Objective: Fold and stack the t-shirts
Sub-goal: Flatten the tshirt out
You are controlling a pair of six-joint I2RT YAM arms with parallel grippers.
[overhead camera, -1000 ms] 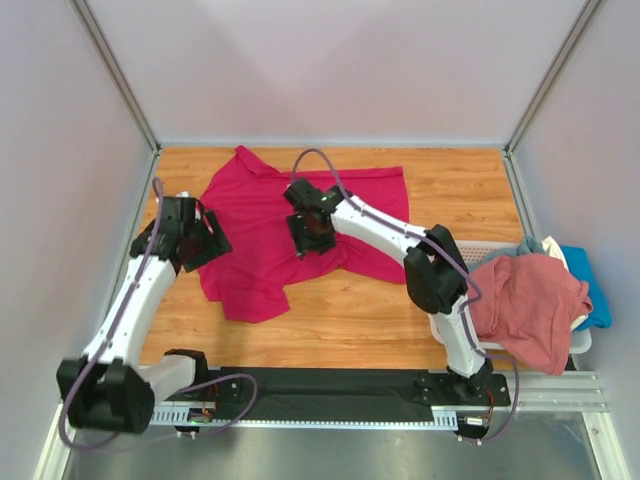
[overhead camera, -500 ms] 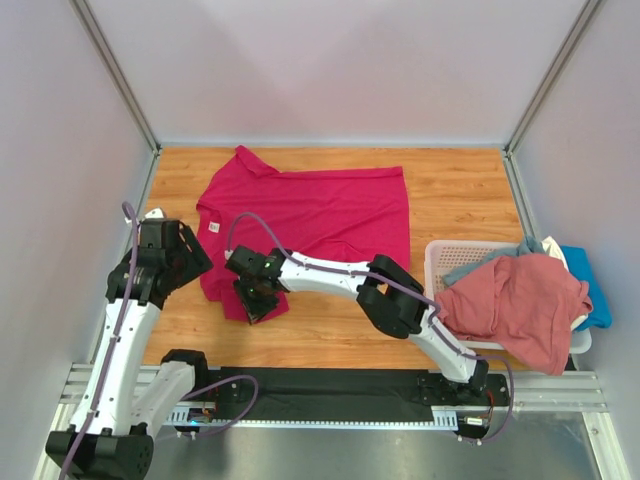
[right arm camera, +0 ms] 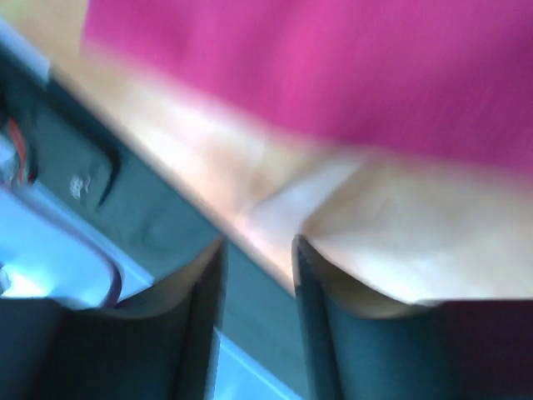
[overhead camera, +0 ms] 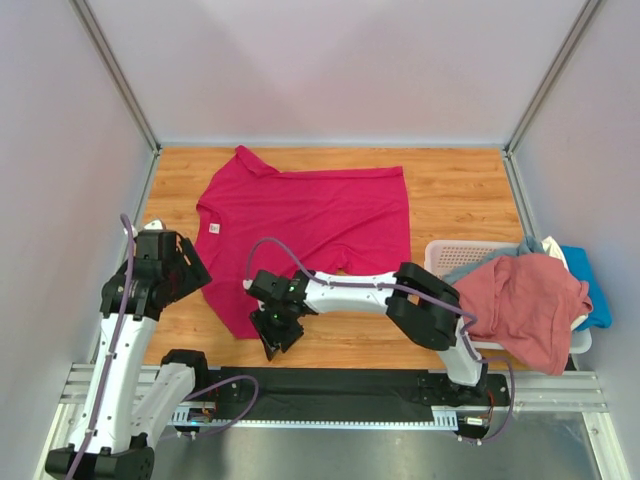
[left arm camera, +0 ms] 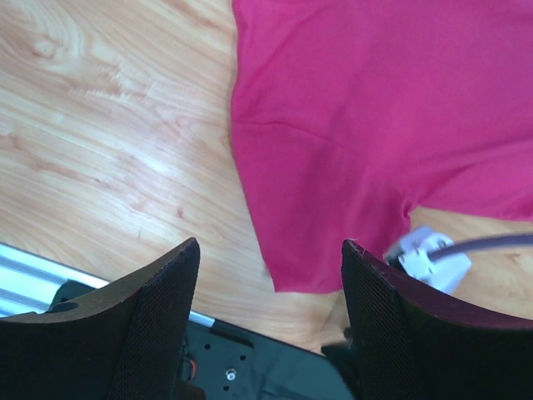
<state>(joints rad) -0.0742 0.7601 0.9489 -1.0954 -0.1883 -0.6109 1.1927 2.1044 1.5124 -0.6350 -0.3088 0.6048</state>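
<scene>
Red shirt [overhead camera: 310,215] lies spread flat on the table [overhead camera: 460,180]. Pink shirt [overhead camera: 525,300] drapes over the basket [overhead camera: 445,255] at the right edge. Left pincer [overhead camera: 188,268] hangs beside the red shirt's left edge; right pincer [overhead camera: 280,335] sits just off its near corner

Left wrist: left pincer [left arm camera: 268,254] released, empty, above the red shirt [left arm camera: 375,125] hem

Right wrist: blurred. Right pincer [right arm camera: 254,246] shows a narrow gap between its fingers; released, empty. Red shirt [right arm camera: 333,67] lies ahead of it
</scene>
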